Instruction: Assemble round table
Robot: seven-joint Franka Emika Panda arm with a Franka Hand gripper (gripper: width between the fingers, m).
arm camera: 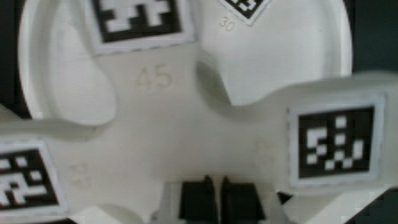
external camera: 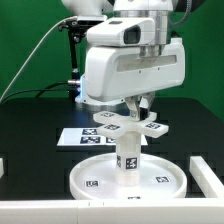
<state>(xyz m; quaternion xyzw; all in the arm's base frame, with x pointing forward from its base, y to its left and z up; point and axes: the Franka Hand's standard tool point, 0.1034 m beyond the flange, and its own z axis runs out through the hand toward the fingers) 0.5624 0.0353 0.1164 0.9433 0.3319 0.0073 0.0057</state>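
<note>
1. Tool (external camera: 141, 108) state: it reaches down from the arm in the upper middle of the exterior view and ends right at the cross-shaped foot (external camera: 128, 124). In the wrist view its dark pads (arm camera: 199, 197) are clenched, almost meeting, with nothing visible between them. I cannot tell whether they press on the foot or only hang over it.
2. Placement: the foot sits on top of the short post (external camera: 127, 160). The post stands upright in the middle of the round disc (external camera: 165, 186), low in the centre of the exterior view, on the dark counter (external camera: 30, 125). The marker board (external camera: 80, 137) lies behind the disc.
3. Handling: all three parts look like stiff, light moulded plastic with a smooth and probably slippery skin. They do not look fragile, but so light a stack could twist or tip under a sideways push.
4. Hold: the foot's four arms, each tagged near its end, seem the best purchase. Pinching one arm across its sides, close to the hub, should let the foot be turned on the post. The post's round wall would likely slip between the pads.
5. Seating: whether the foot is fully home on the post cannot be judged from either view.
</note>
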